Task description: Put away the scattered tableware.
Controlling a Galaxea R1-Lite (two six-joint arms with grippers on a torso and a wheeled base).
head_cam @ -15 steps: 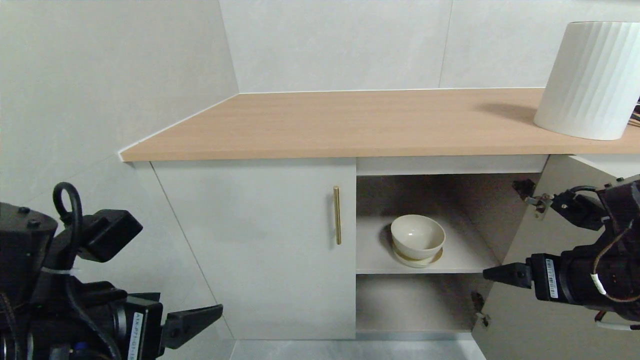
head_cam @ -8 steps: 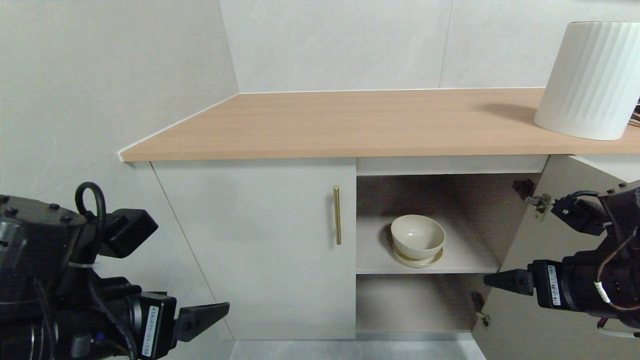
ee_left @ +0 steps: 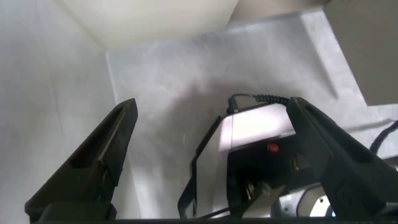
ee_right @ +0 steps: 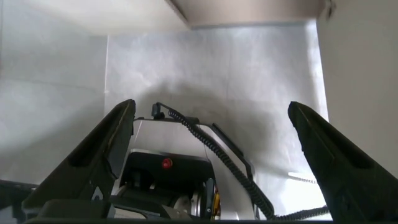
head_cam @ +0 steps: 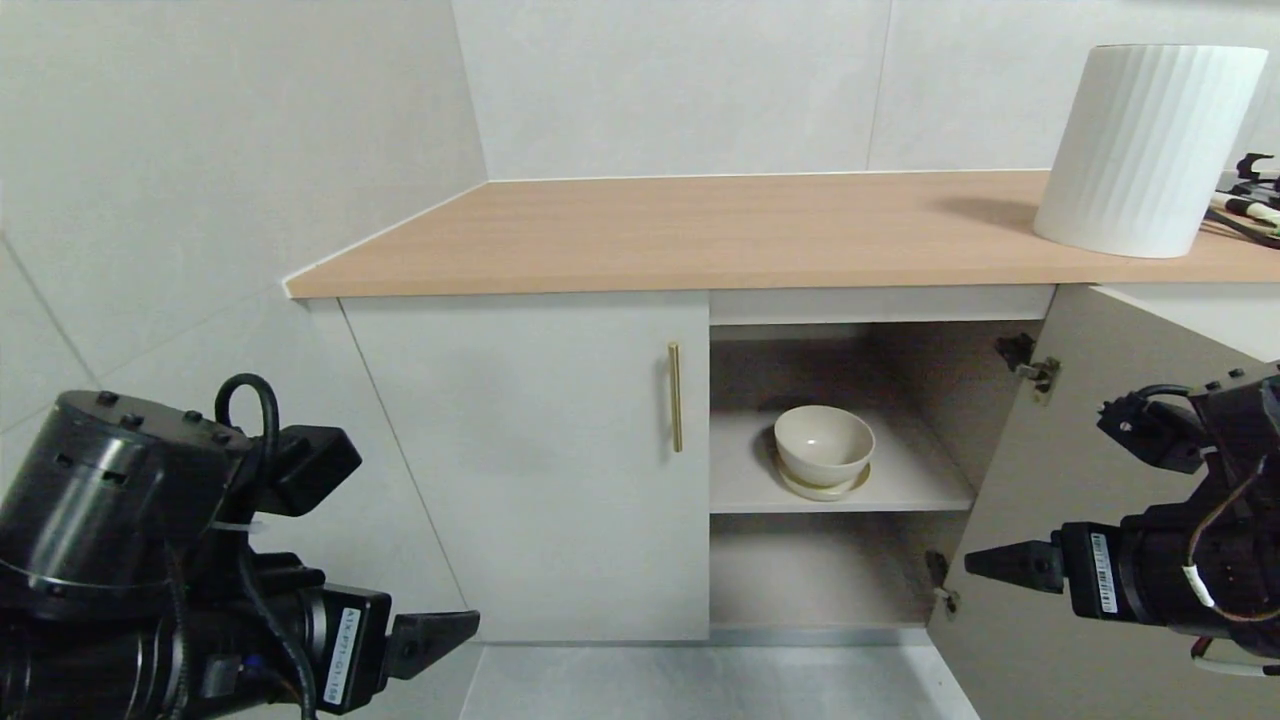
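Wood-toned, the light wooden countertop (head_cam: 720,235) runs across the head view above a white cabinet (head_cam: 880,303). At the far right of the counter stands a white ribbed cylindrical container (head_cam: 1145,150). The cabinet's closed left door (head_cam: 520,460) carries a slim upright brass handle (head_cam: 675,397) at its right edge. The open right door (head_cam: 1040,480) is swung out toward the near right. Inside, a cream ceramic bowl (head_cam: 823,445) sits upright on a pale round saucer (head_cam: 822,488). Both rest on the upper shelf (head_cam: 900,490), near the middle of its visible width and clear of the closed door's edge. The left gripper (head_cam: 435,632) hangs low at the near left, in front of the closed door and well apart from the bowl. The right gripper (head_cam: 1000,563) is at the near right, before the open door, pointing left toward the cabinet's lower compartment.

From the left wrist view, the left gripper (ee_left: 211,106) has its two black fingers (ee_left: 106,155) spread wide with nothing between them, above a grey floor (ee_left: 161,68).

From the right wrist view, the right gripper (ee_right: 211,107) is likewise released, its fingers (ee_right: 106,149) far apart and holding nothing, with the grey floor (ee_right: 249,68) beyond them.
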